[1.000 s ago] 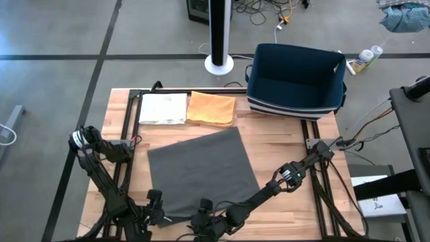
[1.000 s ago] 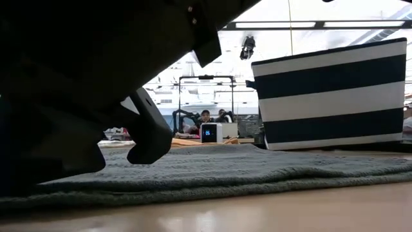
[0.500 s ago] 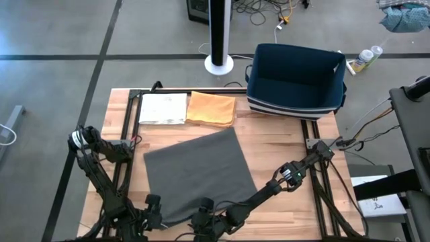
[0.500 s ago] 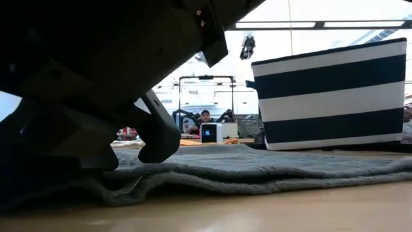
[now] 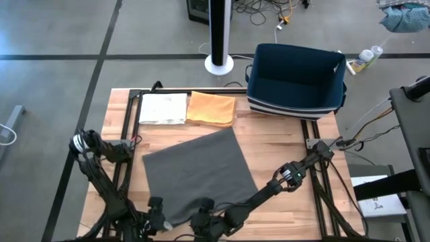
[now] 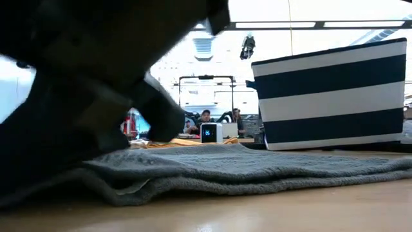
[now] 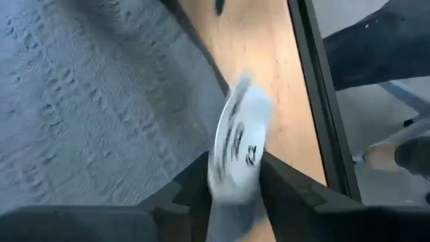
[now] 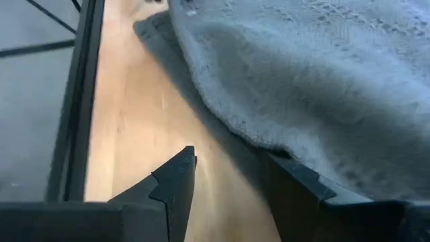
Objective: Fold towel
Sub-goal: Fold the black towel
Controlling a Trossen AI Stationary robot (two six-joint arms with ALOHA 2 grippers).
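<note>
A grey towel (image 5: 198, 175) lies spread on the wooden worktop (image 5: 282, 144), turned slightly so its corners point off the worktop's edges; it fills the lower centre of the high view. Its near edge at the bottom of that frame is bunched and slightly lifted, and the low view shows a small fold of cloth curling under at the lower left of the frame.

The left claw (image 5: 156, 216) sits at the towel's near left corner, at the bottom left of the high view. In the left wrist view its two dark fingers (image 7: 191, 188) stand apart with the towel's white care label (image 7: 240, 134) sticking up between them; the pictures do not settle whether they grip the label.

The right claw (image 5: 203, 220) is at the bottom centre of the high view, at the towel's near edge. In the right wrist view its fingers (image 8: 176, 176) are spread, one over bare wood, the other against the underside of the thick towel rim.

At the upper part of the high view, a folded white cloth (image 5: 163, 107) and a folded orange cloth (image 5: 211, 109) lie side by side, touching. To their right stands a navy-and-white striped basket (image 5: 295, 77).
</note>
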